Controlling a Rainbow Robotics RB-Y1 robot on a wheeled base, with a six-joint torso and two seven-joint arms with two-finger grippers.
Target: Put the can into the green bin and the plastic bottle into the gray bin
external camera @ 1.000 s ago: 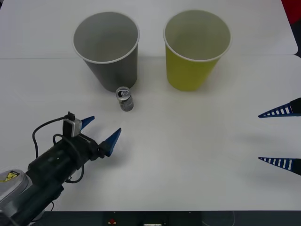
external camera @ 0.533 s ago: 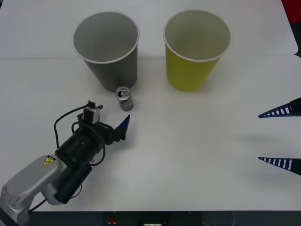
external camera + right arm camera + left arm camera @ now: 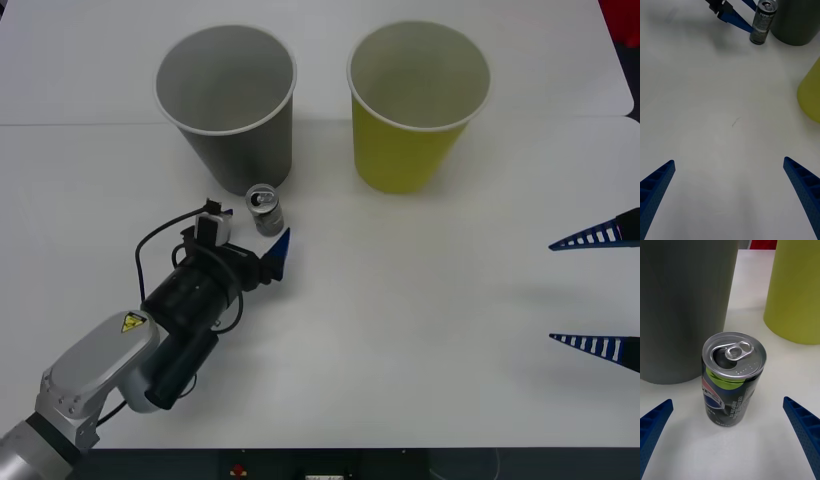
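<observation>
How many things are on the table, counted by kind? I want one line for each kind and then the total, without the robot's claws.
Bins: 2, the gray bin and the green bin
Cans: 1, the can, upright in front of the gray bin, just ahead of the open left claw
Total: 3

The can (image 3: 266, 210) stands upright just beside the gray bin (image 3: 228, 105), which blocks its far side. Open table (image 3: 420, 300) lies toward the green bin (image 3: 416, 105).
</observation>
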